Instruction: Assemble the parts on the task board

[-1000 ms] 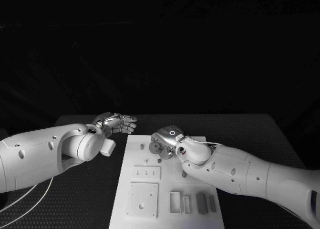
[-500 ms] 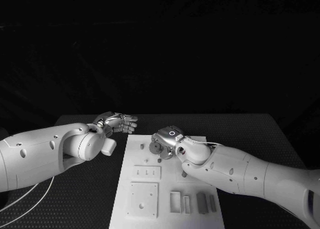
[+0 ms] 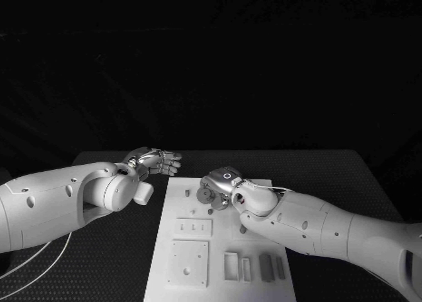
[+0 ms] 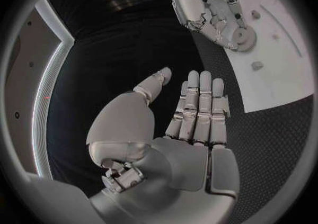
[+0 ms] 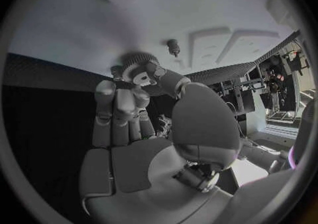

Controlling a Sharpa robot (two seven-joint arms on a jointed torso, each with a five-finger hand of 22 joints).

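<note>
- The left hand hangs over the black surface, just beside the far left corner of the task board. Its fingers are straight and close together, the thumb is apart, and it holds nothing.
- The task board lies in the middle of the surface and runs from the near edge toward the far edge. It has flat shapes with slots near the near edge.
- The right hand is over the far end of the task board. It pinches a small round gear with teeth between the thumb and the fingertips.
- A little peg stands up on the board near the gear.
- I think the step now is to put the gear on its spot at the far end of the board.
- To do it well, keep the gear flat, line up its middle hole with the peg, and go down slowly and straight.
- Let go only when the gear sits flat.
- The left hand should stay off the board.
</note>
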